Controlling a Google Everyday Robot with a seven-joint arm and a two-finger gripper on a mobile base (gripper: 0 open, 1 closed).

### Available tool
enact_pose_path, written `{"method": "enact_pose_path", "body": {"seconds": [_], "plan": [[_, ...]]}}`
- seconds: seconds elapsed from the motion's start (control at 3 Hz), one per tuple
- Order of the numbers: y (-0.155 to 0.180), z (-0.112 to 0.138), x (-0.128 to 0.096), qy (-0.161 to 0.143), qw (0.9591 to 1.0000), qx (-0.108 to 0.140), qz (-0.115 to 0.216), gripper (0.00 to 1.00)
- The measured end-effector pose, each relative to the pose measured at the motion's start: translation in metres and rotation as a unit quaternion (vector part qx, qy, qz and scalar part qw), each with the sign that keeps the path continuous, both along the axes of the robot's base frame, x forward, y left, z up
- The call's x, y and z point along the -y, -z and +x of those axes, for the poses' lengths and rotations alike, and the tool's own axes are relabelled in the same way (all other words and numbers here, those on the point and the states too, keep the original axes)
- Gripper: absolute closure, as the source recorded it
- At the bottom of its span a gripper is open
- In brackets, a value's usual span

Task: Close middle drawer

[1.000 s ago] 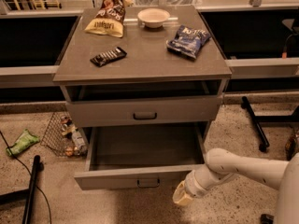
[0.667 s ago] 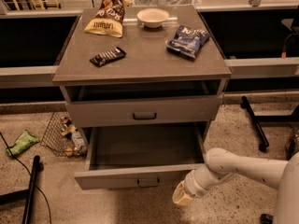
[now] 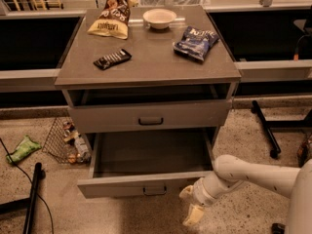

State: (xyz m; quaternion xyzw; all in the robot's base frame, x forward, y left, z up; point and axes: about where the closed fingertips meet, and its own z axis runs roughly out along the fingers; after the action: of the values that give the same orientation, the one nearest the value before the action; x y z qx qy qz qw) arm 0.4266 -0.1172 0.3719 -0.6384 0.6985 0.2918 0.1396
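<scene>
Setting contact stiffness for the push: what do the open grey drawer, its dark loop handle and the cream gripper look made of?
Pulled-out grey middle drawer: likely painted or laminated wood with a matte finish; its panels are flat and evenly grey, with no glare. Its small dark loop handle: probably metal, too small to confirm. Cream gripper, low by the drawer's front right corner: plastic or rubber, smooth, slightly glossy.

Cream tool (image 3: 189,206) beside grey middle drawer (image 3: 122,185); blue bag (image 3: 196,42) on grey tabletop (image 3: 151,60).
</scene>
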Motion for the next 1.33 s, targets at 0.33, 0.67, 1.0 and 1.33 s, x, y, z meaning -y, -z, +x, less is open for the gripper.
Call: {"method": "enact_pose_path", "body": {"seconds": [0.33, 0.67, 1.0, 1.33], "plan": [[0.000, 0.000, 0.000, 0.000, 1.0000, 0.000, 0.001, 0.00], [-0.001, 0.021, -0.001, -0.005, 0.9997, 0.019, 0.013, 0.18], [-0.012, 0.047, -0.001, -0.009, 0.9981, 0.058, 0.018, 0.42], [-0.022, 0.072, 0.001, -0.006, 0.9954, 0.092, 0.024, 0.65]]}}
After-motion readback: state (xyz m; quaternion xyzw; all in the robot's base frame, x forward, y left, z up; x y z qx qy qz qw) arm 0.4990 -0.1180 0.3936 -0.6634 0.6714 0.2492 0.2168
